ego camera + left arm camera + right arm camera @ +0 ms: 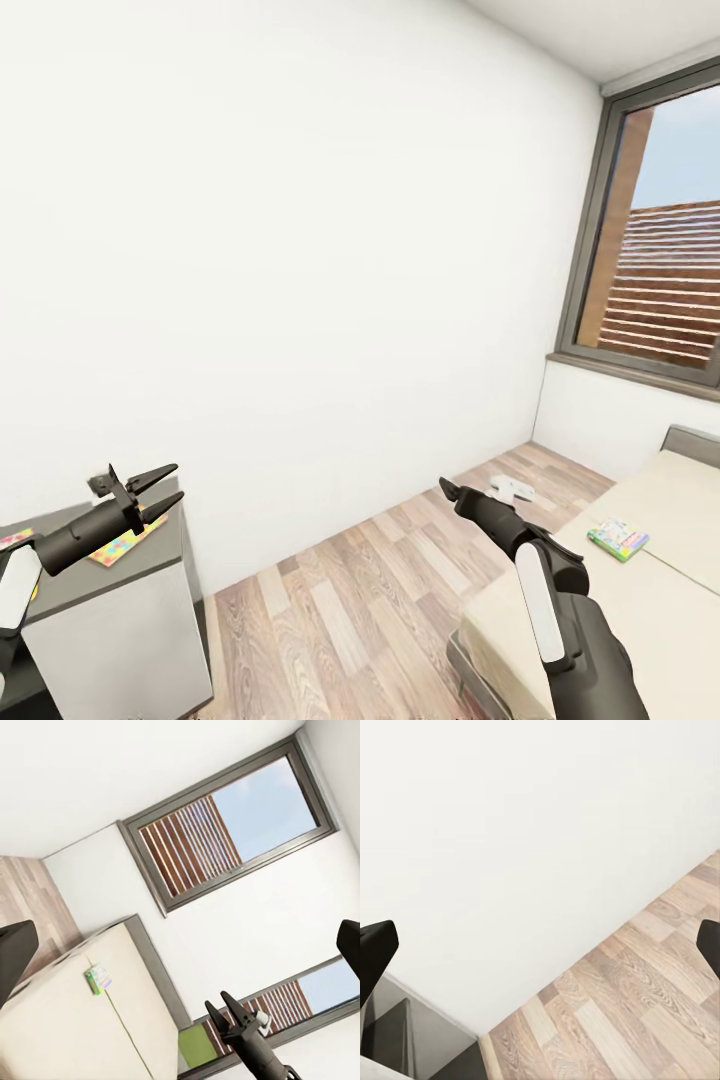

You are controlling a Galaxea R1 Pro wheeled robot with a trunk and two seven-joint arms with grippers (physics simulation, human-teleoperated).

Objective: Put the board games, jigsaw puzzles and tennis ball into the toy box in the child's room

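At the lower right of the head view lies the bed (pixel 640 610) with its plain cream cover. A small board game (pixel 618 538) with a pale green edge rests on it. At the left, a jigsaw puzzle (pixel 124 546) of yellow, pink and blue pieces lies on a grey-topped, white-sided piece of furniture (pixel 110 620). My left gripper (pixel 172 482) hovers open just above that puzzle. My right gripper (pixel 447 487) is held over the wood floor, left of the bed. Its dark fingers (pixel 375 952) stand wide apart with nothing between them. The left wrist view shows the bed (pixel 52 1027) and the board game (pixel 97 979).
A white wall faces me, and a grey-framed window (pixel 660 230) is at the right. Wood-plank floor (pixel 350 600) runs between the furniture and the bed. A small white object (pixel 512 487) lies on the floor near the bed's far corner.
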